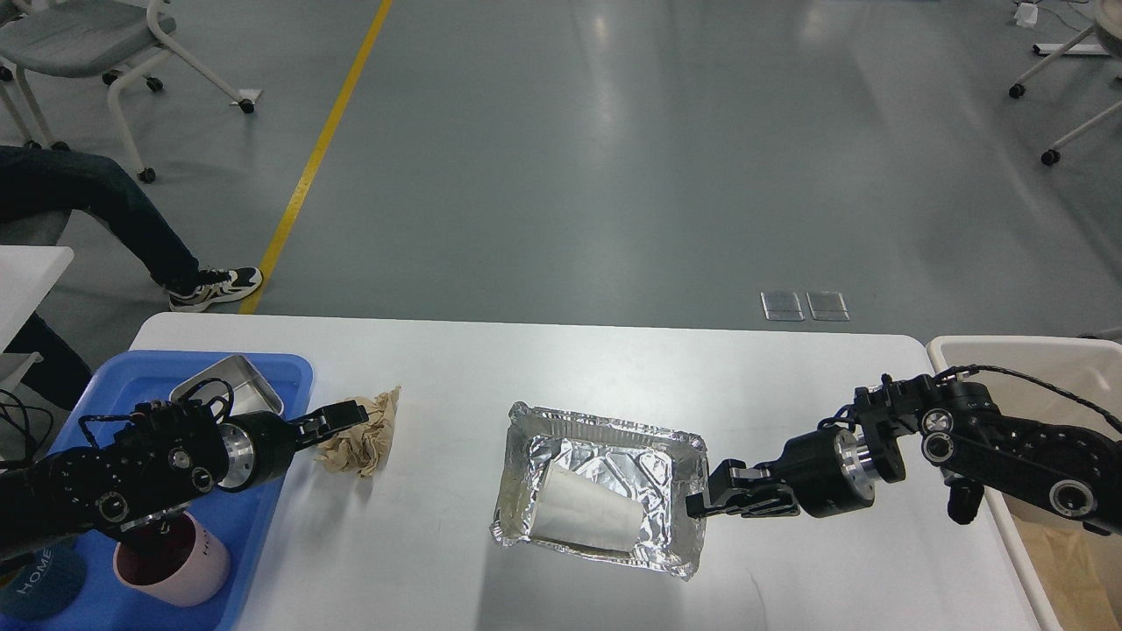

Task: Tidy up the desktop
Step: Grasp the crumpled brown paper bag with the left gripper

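Above the white surface (456, 368) in front of us, which fills the lower half of the view, hangs a foil tray (605, 486) near the middle. A white paper cup (583, 517) lies on its side inside the tray, mouth toward the left. Our right tool (706, 499) reaches in from the right and sits at the tray's right rim, its fingers closed onto the foil edge there. Farther left, a crumpled brown paper (364, 434) rests on the surface, just beside the blue tray (280, 372) that sits at the surface's left end. Our left tool (346, 416) extends across the blue tray and meets the paper's left side; its fingers are at the wad, though we cannot tell whether, or how firmly, they pinch it. Within the blue tray we see a metal tin (230, 381) at the far end, partly hidden by our left arm, and a pink mug (175, 565) at the near end. A beige bin (1034, 359) stands against the right end of the surface, under our right arm. Beyond the surface stretches grey floor with a yellow line (320, 145), and a seated person's leg (105, 219) shows at the left.
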Controlling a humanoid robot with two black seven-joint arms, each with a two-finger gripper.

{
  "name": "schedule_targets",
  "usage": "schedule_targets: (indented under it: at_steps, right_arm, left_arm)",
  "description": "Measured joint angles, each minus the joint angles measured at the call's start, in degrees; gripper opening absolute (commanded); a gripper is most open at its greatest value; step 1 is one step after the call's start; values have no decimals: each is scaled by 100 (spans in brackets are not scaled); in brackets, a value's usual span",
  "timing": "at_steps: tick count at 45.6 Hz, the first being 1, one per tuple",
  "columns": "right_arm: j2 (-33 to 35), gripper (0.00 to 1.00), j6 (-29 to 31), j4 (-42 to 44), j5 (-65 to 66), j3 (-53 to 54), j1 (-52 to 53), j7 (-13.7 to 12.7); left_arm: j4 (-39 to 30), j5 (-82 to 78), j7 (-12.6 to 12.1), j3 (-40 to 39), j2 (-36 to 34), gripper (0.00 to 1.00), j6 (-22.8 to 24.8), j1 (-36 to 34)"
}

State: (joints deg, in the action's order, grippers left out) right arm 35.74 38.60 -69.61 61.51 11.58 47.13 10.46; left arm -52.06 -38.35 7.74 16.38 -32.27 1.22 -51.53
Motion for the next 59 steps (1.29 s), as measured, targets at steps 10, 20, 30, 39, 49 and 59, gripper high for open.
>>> schedule_targets:
  at_steps: [10, 20, 30, 39, 49, 59]
  right_arm:
    - [-4, 0, -2, 5, 0, 4, -19, 0]
    - [3, 0, -2, 8, -6, 5, -20, 0]
    - [-4, 0, -2, 8, -8, 50, -20, 0]
    - [-10, 0, -2, 22, -8, 50, -25, 0]
    - [-14, 0, -2, 29, -13, 48, -35, 0]
    - [-15, 0, -2, 35, -17, 53, -36, 0]
  left_arm:
    - [19, 3, -12, 41, 123, 58, 48, -51]
    - [59, 3, -13, 531, 206, 50, 180, -290]
    - [78, -1, -13, 687, 254, 33, 300, -332]
    - [88, -1, -42, 828, 358, 27, 323, -340]
    - [100, 11, -186, 840, 361, 11, 326, -335]
    - [100, 11, 27, 839, 362, 0, 322, -422]
